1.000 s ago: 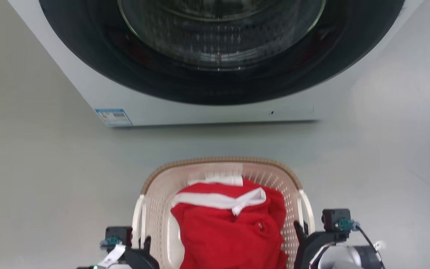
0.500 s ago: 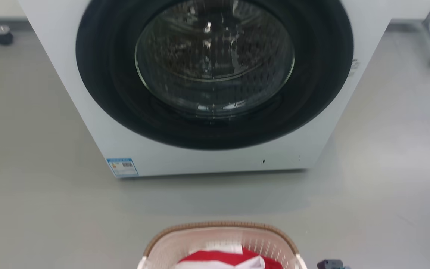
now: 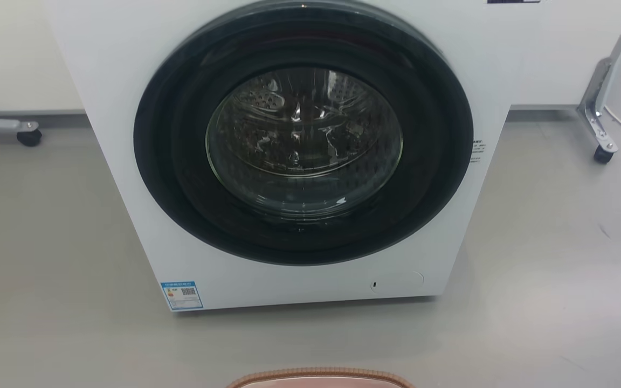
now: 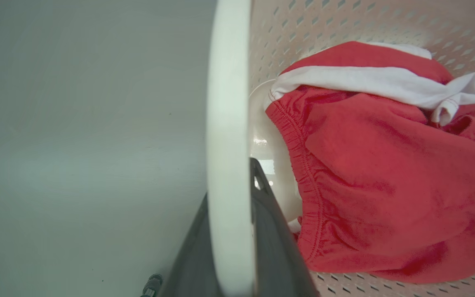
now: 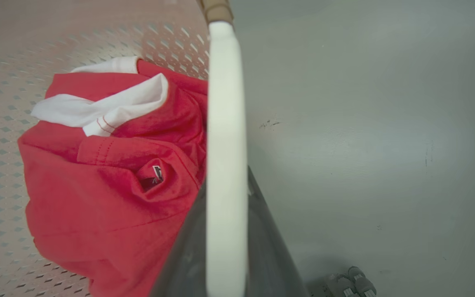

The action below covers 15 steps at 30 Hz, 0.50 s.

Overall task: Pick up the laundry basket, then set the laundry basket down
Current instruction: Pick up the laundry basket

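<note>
grey floor (image 4: 76, 144); laundry basket (image 4: 344, 24) between grippers, left gripper (image 4: 231, 181) clenched on one loop handle (image 4: 227, 103), right gripper (image 5: 226, 177) clenched on other.

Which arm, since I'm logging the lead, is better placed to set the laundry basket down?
Neither alone: left and right match. The left jaws clasp one white loop handle, the right jaws the other, so the laundry basket needs both.

laundry basket (image 3: 318, 375) cut off below, washer (image 3: 127, 215) top cropped
</note>
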Tool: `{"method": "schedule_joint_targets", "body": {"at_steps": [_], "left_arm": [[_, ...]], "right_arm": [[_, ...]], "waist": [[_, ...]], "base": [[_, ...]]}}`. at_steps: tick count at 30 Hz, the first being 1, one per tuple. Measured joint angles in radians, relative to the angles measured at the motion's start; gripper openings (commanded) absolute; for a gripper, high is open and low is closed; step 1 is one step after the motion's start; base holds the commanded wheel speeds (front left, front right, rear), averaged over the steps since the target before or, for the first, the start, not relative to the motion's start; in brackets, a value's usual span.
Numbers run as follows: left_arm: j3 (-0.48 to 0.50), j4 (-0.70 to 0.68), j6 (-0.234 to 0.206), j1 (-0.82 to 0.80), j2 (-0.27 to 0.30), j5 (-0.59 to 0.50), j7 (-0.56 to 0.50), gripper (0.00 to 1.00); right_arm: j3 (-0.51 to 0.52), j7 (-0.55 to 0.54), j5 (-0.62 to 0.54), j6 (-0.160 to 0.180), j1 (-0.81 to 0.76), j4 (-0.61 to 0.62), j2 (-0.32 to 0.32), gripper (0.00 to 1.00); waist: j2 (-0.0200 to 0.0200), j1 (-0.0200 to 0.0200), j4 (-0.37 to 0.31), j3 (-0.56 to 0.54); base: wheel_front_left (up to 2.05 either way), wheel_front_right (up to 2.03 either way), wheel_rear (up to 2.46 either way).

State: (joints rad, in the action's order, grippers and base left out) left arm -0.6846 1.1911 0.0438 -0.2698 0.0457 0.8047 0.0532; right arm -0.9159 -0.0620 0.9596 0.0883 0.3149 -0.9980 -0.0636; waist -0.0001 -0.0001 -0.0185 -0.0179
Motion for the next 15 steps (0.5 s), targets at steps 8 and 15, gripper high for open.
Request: {"method": "schedule_joint_targets", "body": {"at_steps": [8,15], "left_arm": [[-0.01,-0.003,-0.009,0.015,0.002,0.012,-0.013,0.0],[-0.024,-0.005,-0.01,0.016,0.004,0.013,-0.016,0.0]], "right_arm": [[-0.025,-0.008,0.026,0.008,-0.012,0.002,-0.001,0.0],[-0.042,-0.008,0.046,0.013,-0.016,0.002,-0.002,0.0]], "waist": [[0.0001,0.0001,-0.004,-0.024],[0.0001,0.0001,-0.006,-0.028]], "base": [[0.0,0.0,0.0],[0.0,0.0,0.0]]}}
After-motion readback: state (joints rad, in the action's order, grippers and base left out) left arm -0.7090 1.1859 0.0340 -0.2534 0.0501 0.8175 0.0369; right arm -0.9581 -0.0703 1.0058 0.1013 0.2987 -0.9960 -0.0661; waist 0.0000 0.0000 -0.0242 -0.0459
